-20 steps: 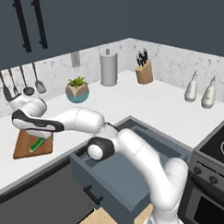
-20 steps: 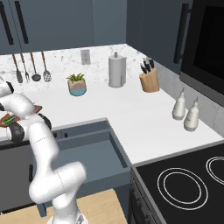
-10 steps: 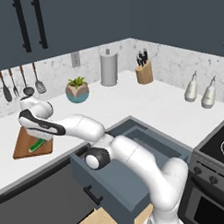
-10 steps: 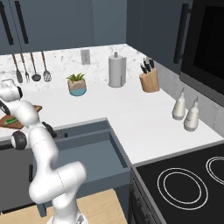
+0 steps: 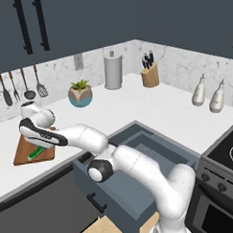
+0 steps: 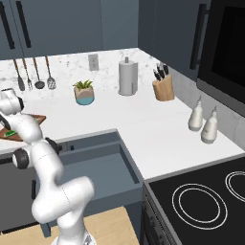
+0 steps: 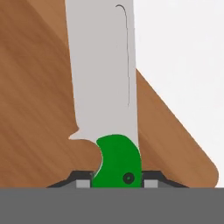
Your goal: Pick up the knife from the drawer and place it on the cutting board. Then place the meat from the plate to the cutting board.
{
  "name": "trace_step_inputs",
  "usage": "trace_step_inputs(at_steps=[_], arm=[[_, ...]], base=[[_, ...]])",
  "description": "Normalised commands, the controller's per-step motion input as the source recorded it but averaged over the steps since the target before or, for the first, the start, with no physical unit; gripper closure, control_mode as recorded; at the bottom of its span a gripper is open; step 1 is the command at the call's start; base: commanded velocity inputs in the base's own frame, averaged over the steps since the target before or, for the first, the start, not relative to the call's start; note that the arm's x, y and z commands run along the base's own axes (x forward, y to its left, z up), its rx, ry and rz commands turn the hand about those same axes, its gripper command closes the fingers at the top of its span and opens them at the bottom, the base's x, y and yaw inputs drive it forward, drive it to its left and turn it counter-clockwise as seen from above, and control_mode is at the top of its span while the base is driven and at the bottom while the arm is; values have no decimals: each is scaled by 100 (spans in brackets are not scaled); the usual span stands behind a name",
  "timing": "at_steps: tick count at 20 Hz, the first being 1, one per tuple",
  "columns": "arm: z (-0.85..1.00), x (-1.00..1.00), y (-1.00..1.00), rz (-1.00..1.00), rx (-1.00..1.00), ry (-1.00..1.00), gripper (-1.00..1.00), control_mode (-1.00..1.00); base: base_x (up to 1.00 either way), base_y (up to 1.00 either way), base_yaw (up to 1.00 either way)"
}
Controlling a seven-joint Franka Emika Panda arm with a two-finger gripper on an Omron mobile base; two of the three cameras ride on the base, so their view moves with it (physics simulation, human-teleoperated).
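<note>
Clamped between the two dark fingertips (image 7: 83, 183) of the gripper (image 7: 116, 183): the knife (image 7: 105, 87), held by its bright green handle (image 7: 117, 162). Jaws closed tight against both sides of that handle, a small dark rivet showing just above the grip. Reaching straight ahead from the gripper, away from the fingers: the broad silvery blade, with a thin dark line running along its right-hand side. Lying beneath blade and gripper: the brown wooden cutting board (image 7: 39, 109), stretching off to the left and ahead. Board's rounded corner just to the right of the fingers. Beyond that edge, ahead and to the right: plain white counter (image 7: 183, 57).
</note>
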Motion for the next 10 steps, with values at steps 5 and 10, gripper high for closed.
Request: trace_step_inputs(at_steps=[5,10], arm=[[-11,49,47,4,0,12,100,-100],[-29,60,67,2,0,16,100,-100]], base=[[0,0,0],[0,0,0]])
